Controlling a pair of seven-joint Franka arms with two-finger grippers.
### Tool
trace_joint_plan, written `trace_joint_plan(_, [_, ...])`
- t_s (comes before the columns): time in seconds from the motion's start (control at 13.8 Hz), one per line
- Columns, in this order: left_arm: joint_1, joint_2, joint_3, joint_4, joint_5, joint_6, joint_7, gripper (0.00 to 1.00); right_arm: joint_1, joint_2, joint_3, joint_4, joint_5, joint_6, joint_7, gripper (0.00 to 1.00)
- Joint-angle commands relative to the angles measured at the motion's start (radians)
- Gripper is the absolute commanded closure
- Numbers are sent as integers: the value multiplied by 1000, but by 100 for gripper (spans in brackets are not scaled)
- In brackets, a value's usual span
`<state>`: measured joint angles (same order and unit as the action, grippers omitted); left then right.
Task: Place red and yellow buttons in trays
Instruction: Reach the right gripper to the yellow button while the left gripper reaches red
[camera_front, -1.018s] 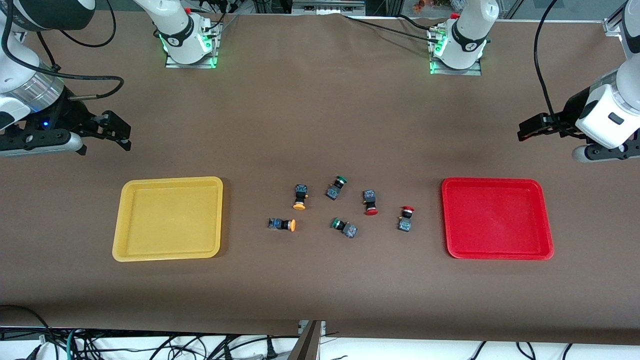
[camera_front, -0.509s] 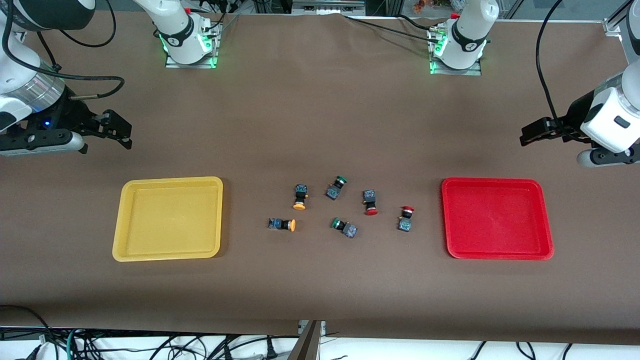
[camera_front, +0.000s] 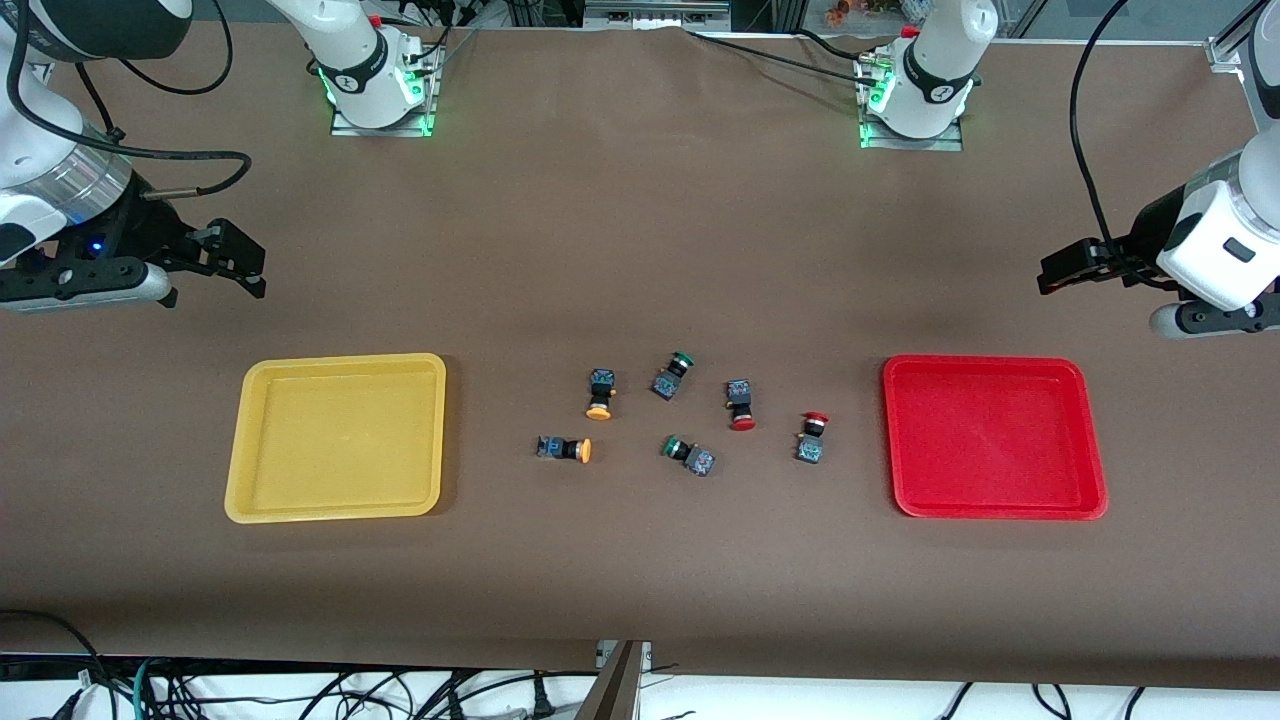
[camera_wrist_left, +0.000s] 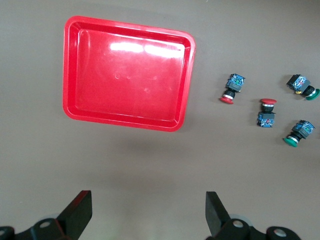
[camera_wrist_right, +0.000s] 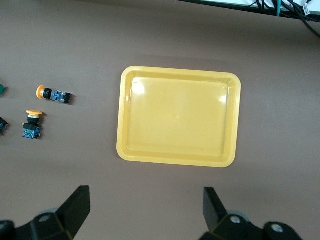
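Six small push-button switches lay loose in the middle of the table, between the yellow tray (camera_front: 340, 437) at the right arm's end and the red tray (camera_front: 994, 437) at the left arm's end; both trays held nothing. The two yellow-capped buttons (camera_front: 599, 393) (camera_front: 565, 449) lay toward the yellow tray, the two red-capped buttons (camera_front: 741, 404) (camera_front: 811, 438) toward the red tray, and two green-capped switches (camera_front: 673, 376) (camera_front: 689, 456) lay among them, near but not touching. All of them rested on their sides. The left gripper (camera_front: 1062, 268) hung over bare table above the red tray's end, its fingers spread wide and holding nothing; the right gripper (camera_front: 232, 262) hung over bare table above the yellow tray's end, also spread and empty. No button was yet in a tray, so I judged the task was at its start. The buttons seemed light, hard and rigid, not fragile, but so small that they could roll or slide away. I think the best hold was across the flat sides of the dark square body, not on the round cap, which could slip out.
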<state>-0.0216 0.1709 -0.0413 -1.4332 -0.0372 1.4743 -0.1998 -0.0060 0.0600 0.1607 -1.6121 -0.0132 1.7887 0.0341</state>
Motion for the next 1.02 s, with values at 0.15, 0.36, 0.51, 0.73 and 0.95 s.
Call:
trace_joint_plan(0.15, [-9, 47, -9, 51, 0, -2, 22, 0, 8, 4, 3, 14, 12, -5, -8, 0])
trace_joint_plan(0.36, [-11, 58, -12, 53, 0, -2, 23, 0, 14, 33, -1, 14, 3, -2, -6, 0])
trace_joint_plan(0.51, [-15, 82, -14, 53, -13, 4, 23, 0, 11, 93, -1, 24, 5, 27, -14, 0])
trace_joint_plan(0.73, [-47, 165, -16, 54, -61, 53, 23, 0, 56, 182, 2, 38, -10, 35, 6, 0])
trace_joint_plan(0.95, [-136, 241, -14, 54, -56, 138, 11, 0, 92, 383, 5, 35, -51, 156, -22, 0])
